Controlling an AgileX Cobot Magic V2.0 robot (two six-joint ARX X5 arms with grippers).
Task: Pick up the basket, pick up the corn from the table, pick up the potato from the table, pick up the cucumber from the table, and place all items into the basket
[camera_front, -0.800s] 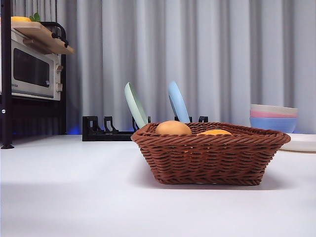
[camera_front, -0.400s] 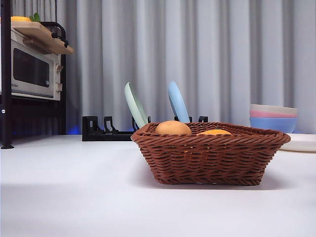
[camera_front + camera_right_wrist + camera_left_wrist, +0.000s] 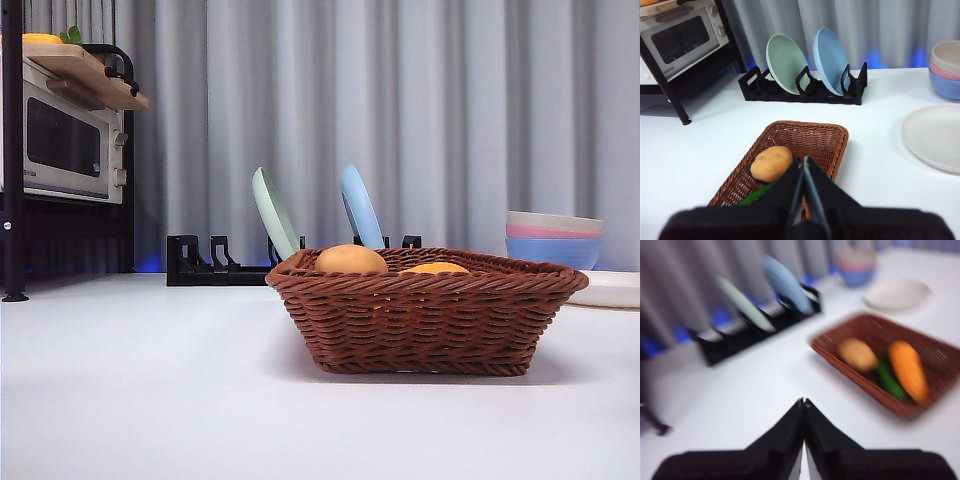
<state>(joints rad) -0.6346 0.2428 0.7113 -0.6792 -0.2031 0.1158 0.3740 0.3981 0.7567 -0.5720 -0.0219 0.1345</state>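
The brown woven basket (image 3: 425, 310) stands on the white table (image 3: 150, 400), right of centre in the front view. Inside it lie the tan potato (image 3: 350, 259), the orange corn (image 3: 437, 267) and, shown only in the wrist views, the green cucumber (image 3: 889, 381). My left gripper (image 3: 803, 404) is shut and empty, raised well off to one side of the basket (image 3: 880, 355); its view is blurred. My right gripper (image 3: 803, 162) is shut and empty, raised high and short of the basket (image 3: 805, 145). Neither arm shows in the front view.
A black rack (image 3: 215, 262) holds a green plate (image 3: 274, 212) and a blue plate (image 3: 361, 206) behind the basket. Stacked bowls (image 3: 555, 238) and a white plate (image 3: 608, 289) sit at the right. A toaster oven (image 3: 65, 140) on a black stand is at the far left.
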